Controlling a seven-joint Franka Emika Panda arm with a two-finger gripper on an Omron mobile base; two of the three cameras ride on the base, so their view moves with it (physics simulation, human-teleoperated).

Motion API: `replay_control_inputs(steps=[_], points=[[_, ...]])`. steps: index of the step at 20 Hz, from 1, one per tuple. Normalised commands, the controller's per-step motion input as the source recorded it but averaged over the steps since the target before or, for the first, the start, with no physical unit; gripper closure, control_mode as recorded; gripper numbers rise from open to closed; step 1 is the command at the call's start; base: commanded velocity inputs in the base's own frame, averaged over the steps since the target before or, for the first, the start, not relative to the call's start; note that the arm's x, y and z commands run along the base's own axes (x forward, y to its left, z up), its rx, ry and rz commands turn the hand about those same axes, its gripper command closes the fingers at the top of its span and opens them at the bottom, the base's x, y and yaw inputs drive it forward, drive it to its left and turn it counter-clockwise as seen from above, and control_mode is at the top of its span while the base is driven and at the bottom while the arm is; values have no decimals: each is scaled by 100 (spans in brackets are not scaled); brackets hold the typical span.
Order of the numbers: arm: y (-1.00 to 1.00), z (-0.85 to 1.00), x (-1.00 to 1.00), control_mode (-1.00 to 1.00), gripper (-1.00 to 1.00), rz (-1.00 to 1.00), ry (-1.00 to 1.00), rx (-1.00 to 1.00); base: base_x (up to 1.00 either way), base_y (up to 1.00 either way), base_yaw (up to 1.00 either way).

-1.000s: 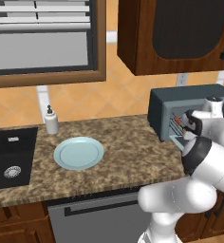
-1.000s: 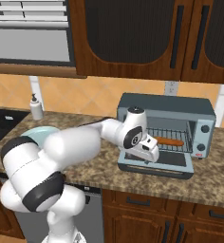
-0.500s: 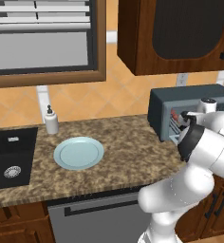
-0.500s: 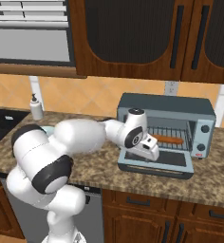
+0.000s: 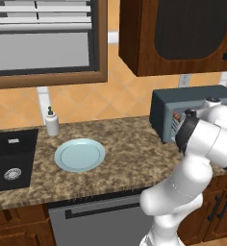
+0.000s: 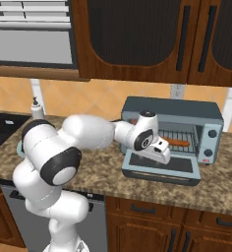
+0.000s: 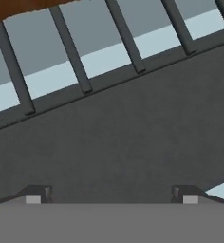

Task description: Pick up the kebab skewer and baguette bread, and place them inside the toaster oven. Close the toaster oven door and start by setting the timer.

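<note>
The dark blue-grey toaster oven (image 6: 173,106) stands on the counter with its door (image 6: 187,165) folded down flat. The orange baguette bread (image 6: 180,143) lies on the wire rack inside. A red-brown bit (image 6: 132,121) at the rack's left end, half behind my wrist, looks like the kebab skewer. My gripper (image 6: 163,153) hangs open just above the door's glass with nothing in it. In the hand view the fingertips (image 7: 35,195) stand wide apart over the dark glass (image 7: 118,137), the rack bars (image 7: 76,66) beyond them, and a brown edge (image 7: 19,7) at the top left.
A pale blue plate (image 5: 80,154) lies on the granite counter left of the oven (image 5: 192,113), with a soap dispenser (image 5: 51,122) and a black sink (image 5: 9,158) further left. The oven's knobs (image 6: 211,142) sit on its right panel. Dark wall cabinets hang overhead.
The arm's elbow and shoulder have swung round and upward. The hand has stayed over the open door, and the jaws have stayed open.
</note>
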Motion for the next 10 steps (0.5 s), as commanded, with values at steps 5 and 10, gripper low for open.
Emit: replay_control_inputs(steps=[5, 10], points=[[-18, 0, 3, -100, -100, 0, 1, 0, 0, 0, 0], [-3, 0, 9, -100, -100, 0, 0, 0, 0, 0, 0]])
